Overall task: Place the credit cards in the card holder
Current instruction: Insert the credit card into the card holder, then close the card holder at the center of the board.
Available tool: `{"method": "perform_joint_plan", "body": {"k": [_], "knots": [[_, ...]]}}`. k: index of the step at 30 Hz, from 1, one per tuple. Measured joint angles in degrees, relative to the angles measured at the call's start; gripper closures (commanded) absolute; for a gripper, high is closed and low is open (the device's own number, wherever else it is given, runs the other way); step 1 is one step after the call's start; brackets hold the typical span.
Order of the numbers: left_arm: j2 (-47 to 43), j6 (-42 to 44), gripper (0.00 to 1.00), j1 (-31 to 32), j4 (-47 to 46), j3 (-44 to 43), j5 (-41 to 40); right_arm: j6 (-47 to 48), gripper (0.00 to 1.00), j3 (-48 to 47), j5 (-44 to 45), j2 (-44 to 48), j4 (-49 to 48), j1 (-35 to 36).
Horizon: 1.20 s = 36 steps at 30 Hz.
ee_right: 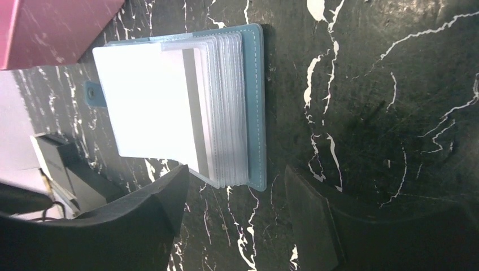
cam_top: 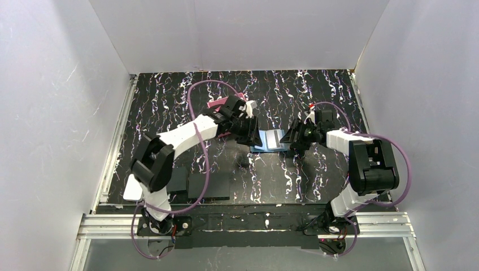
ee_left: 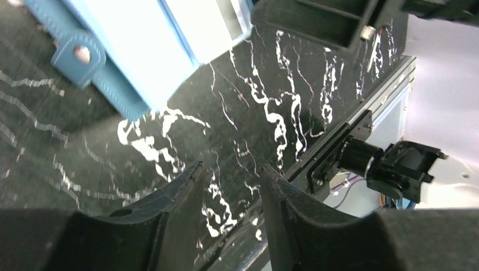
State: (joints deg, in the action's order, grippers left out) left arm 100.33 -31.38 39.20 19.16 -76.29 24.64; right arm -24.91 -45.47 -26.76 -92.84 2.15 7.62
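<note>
Left gripper [ee_left: 231, 168] and right gripper [ee_right: 234, 175] both apart, empty. Card [ee_right: 152, 107] lies on blue case [ee_right: 257, 101] at right's 12 o'clock; right should pinch the card's edge only, not the sleeves [ee_right: 231, 113].

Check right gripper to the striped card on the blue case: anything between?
Nothing visible does. The right gripper is open and empty, and the striped card lies straight ahead of it on the open blue case. The left gripper sits at the case's opposite edge, outside that path.

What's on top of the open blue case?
A white card overlaps a grey-striped card on the clear sleeves of the blue case; sleeve contents underneath are covered.
</note>
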Motion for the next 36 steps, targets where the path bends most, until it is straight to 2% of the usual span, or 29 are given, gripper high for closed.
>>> {"method": "perform_joint_plan", "body": {"k": [6,8,14,21,28,36], "knots": [[13.11,-0.72,0.84,0.39,-2.49,-6.78,1.75,-1.53,0.31,2.36,-3.61,0.02,-3.85,-2.19],[16.61,-0.74,0.87,0.39,-2.27,-9.14,1.20,-1.97,0.31,3.30,-5.05,0.00,-5.46,-2.86],[22.47,-1.31,0.89,0.39,-0.79,-11.39,-2.62,-2.54,0.35,4.04,-8.31,-1.16,-8.00,-3.65],[22.47,-2.03,0.89,0.33,-2.01,-10.51,-3.19,-4.07,0.40,4.07,-12.90,-4.24,-12.39,-3.93],[21.24,-2.69,0.89,0.24,-5.35,-7.63,-2.69,-6.91,0.45,4.98,-13.94,-5.77,-17.81,-4.15],[20.74,-3.37,0.89,0.22,-7.89,-5.88,-1.77,-14.29,0.46,5.99,-17.40,-5.51,-24.46,-2.16]]}}
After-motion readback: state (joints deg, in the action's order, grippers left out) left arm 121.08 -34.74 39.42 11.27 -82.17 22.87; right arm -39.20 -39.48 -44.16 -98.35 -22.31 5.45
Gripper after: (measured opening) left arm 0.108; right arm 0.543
